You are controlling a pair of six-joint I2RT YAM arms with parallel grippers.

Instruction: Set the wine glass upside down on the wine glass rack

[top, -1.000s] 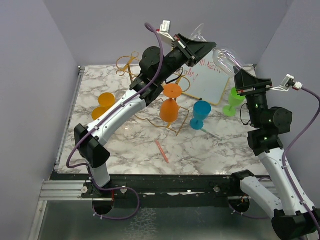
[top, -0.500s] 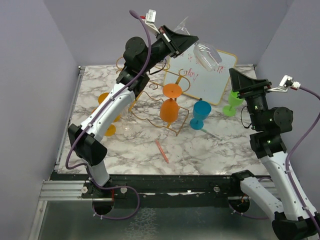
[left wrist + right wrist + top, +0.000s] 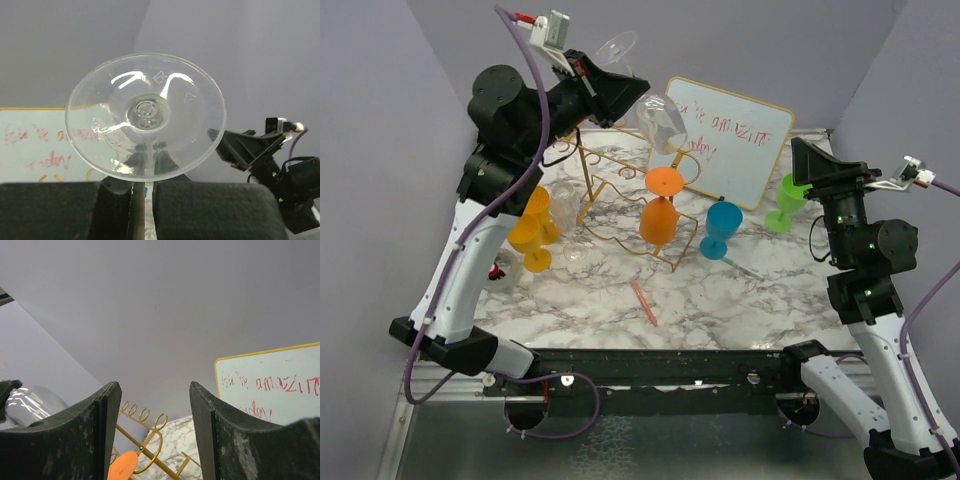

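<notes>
From above, the left gripper [image 3: 630,92] is raised high over the back of the marble table [image 3: 570,300]. Its fingers are closed on the stem of the clear wine glass [image 3: 660,120]. The glass hangs tilted in the air, foot up and bowl down, above the far end of the gold rack [image 3: 610,190] and clear of it. An orange glass [image 3: 660,210] hangs upside down on the rack, and a whiteboard [image 3: 735,150] leans behind it. The right gripper [image 3: 803,155] is up in the air on the right, near a green glass [image 3: 787,200]. From the left wrist, the glass foot [image 3: 145,115] faces the camera and the stem runs down between the fingers [image 3: 215,210], pressed nearly together. From the right wrist, the fingers [image 3: 75,440] stand wide apart and hold nothing, with the rack's loops [image 3: 145,422] between them farther off.
</notes>
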